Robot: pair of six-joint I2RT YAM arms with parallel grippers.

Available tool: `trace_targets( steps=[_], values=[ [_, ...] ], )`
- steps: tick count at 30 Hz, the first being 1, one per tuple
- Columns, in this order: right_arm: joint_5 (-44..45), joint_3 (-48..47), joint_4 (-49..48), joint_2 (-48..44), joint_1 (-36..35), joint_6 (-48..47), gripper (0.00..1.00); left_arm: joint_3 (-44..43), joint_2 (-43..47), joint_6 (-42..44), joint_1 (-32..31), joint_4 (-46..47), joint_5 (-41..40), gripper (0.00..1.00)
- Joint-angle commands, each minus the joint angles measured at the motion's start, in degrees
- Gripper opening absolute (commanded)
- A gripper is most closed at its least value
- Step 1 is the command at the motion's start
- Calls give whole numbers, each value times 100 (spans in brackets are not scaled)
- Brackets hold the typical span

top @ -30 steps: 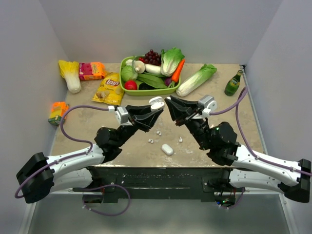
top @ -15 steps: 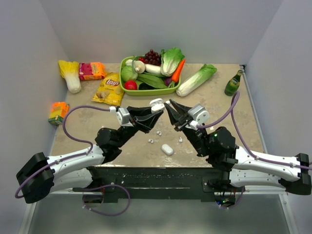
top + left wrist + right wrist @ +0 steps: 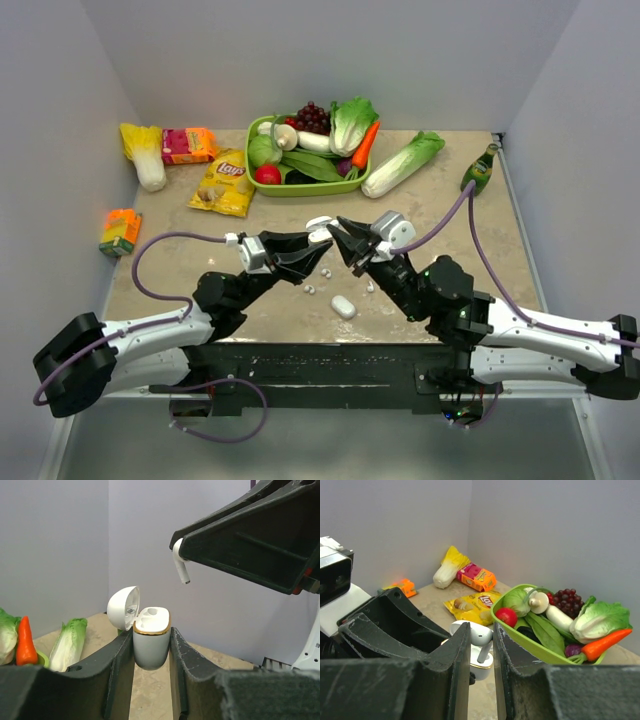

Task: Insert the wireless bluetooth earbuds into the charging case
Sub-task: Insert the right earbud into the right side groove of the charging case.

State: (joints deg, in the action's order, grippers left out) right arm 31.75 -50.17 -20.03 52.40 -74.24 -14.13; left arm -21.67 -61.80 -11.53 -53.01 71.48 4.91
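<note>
White glossy earbud (image 3: pixel 180 562) pinched in right end effector (image 3: pixel 480 644), long axis near vertical, stem down, above and just right of the open white gold-rimmed charging case (image 3: pixel 150 640). Case upright, lid tipped back left, clamped in left end effector (image 3: pixel 318 249). Both raised above the tan stone worktop (image 3: pixel 175 265). On it underneath: loose white earbuds (image 3: pixel 325 272), closed white pill-shaped case (image 3: pixel 343 306). Green plastic vegetable tray (image 3: pixel 310 189) behind, well apart.

We see that both arms have drawn back toward 6 o'clock. The right claw (image 3: pixel 346 240), pinching the small glossy white plastic earbud (image 3: pixel 180 562), has swung toward 9 o'clock, closing in on the open white oval charging case (image 3: pixel 150 639) in the left claw (image 3: pixel 322 246).
</note>
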Motion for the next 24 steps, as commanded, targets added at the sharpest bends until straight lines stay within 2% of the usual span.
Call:
trace_targets(
  steps=[1,10,24],
  values=[
    [-99,-554,526,68,-21,516,0,-30,159,186,-25,341,107,0],
    [-2,-520,439,200,-12,499,0,75,212,160,-25,322,37,0],
    [332,113,-519,218,-12,121,0,14,63,-25,-25,603,212,0]
  ],
)
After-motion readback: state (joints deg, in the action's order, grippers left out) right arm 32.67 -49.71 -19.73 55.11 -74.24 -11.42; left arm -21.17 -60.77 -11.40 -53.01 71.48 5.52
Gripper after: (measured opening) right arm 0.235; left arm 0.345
